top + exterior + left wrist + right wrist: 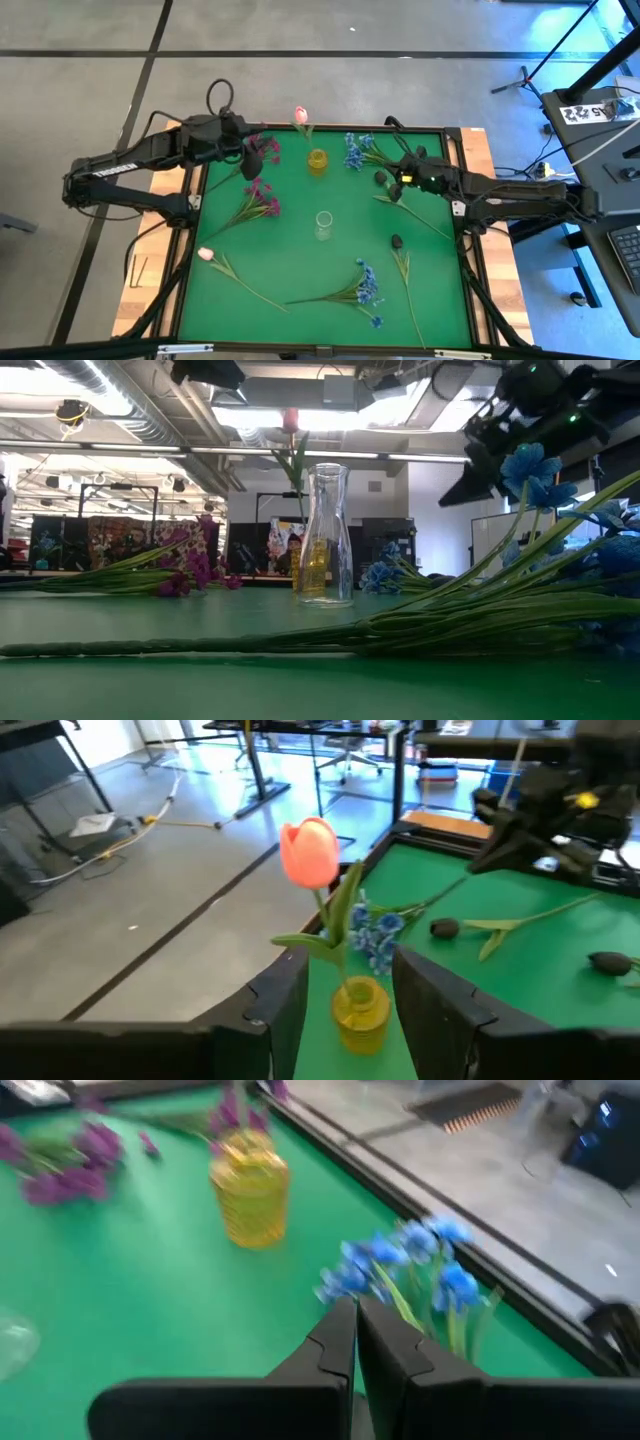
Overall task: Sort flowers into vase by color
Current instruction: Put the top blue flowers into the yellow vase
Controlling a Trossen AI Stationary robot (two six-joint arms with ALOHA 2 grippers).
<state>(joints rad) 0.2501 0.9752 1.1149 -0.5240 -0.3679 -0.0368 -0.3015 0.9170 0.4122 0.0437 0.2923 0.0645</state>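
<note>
A yellow vase [318, 160] stands near the far edge with a pink tulip [310, 852] upright in it, its stem down in the neck. My left gripper [350, 958] hovers open to the vase's left, pointing at it, fingers apart and touching nothing. A clear vase [323, 225] stands mid-table. My right gripper [356, 1305] is shut, raised at the far right just short of a blue spray [400, 1265] that lies on the green mat. Magenta clusters [262, 195], a second tulip [206, 254], another blue spray [365, 285] and dark buds [396, 241] lie flat.
A raised dark rim [455, 215] frames the green mat. Another magenta cluster [268, 150] lies under my left gripper [255, 152]. A dark bud [380, 178] lies close by my right gripper [388, 170]. Bare mat shows between the clear vase and the near edge.
</note>
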